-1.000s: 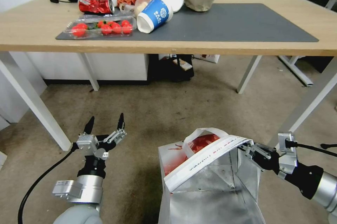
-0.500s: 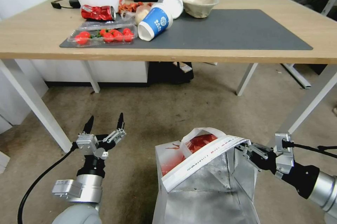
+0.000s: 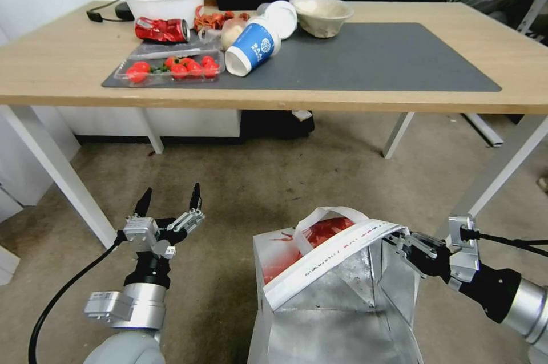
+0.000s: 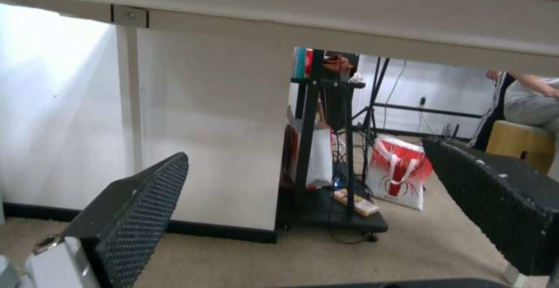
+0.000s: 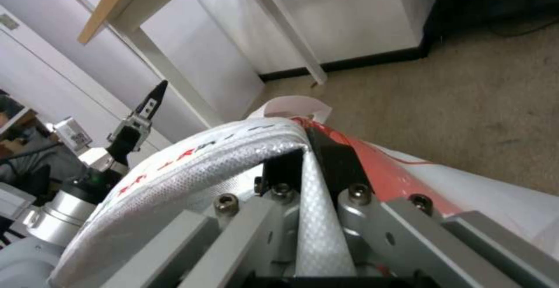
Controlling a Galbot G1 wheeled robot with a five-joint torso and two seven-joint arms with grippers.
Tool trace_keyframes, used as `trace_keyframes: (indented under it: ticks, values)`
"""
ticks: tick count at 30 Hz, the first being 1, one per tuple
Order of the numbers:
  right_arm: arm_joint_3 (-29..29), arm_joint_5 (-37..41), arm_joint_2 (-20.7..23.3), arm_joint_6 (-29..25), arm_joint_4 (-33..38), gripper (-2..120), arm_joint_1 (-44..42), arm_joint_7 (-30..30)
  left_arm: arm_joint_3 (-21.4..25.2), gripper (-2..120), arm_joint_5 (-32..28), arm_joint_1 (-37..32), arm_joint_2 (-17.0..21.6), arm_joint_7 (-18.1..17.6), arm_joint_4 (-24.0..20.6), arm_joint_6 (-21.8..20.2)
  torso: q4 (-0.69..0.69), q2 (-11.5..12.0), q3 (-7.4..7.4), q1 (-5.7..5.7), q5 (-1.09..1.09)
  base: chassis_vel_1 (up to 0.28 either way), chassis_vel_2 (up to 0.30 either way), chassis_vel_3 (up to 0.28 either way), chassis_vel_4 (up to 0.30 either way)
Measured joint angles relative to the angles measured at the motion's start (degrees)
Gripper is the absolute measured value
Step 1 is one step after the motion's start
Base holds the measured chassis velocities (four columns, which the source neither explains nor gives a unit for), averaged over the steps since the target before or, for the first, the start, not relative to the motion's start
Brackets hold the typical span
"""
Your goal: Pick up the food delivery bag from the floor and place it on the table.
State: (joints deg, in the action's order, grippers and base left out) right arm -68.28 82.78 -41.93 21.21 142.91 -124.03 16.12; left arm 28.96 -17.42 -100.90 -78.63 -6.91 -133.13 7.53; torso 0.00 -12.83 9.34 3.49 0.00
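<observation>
In the head view the bag hung at lower centre over the floor, its white rim pinched by the right gripper at lower right, while the left gripper waited spread and empty at lower left, below the table; red lettering along the rim was too small to read. In the left wrist view the spread pads framed the table's underside. In the right wrist view the jaws clamped the rim at lower centre, and since that thin hold was the only one, the rim could probably slip or the open bag swing and snag the table edge.
</observation>
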Motion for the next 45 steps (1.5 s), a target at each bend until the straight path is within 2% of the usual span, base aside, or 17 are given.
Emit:
trace_keyframes:
  ticks: [32, 34, 45]
  values:
    - [-1.5, -0.9, 0.2, -0.2, -1.1, 0, -0.9, 0.9, -0.1, 100, 0.8, -0.3, -0.1, 0.0, -0.4, 0.0, 0.00, -7.2, 5.14, 2.06, 0.00, 0.000, 0.000, 0.000, 0.000]
    - [-1.5, -0.9, 0.2, -0.2, -1.1, 0, -0.9, 0.9, -0.1, 100, 0.9, -0.3, -0.1, 0.1, -0.4, -0.1, 0.00, -8.2, 5.84, 2.41, 0.00, 0.000, 0.000, 0.000, 0.000]
    - [-1.2, -0.9, 0.3, -0.2, -1.1, 0, -0.6, 0.7, -0.2, 100, 1.0, -0.3, -0.1, 0.1, -0.5, -0.1, 0.00, -10.9, 7.63, 3.26, 0.00, 0.000, 0.000, 0.000, 0.000]
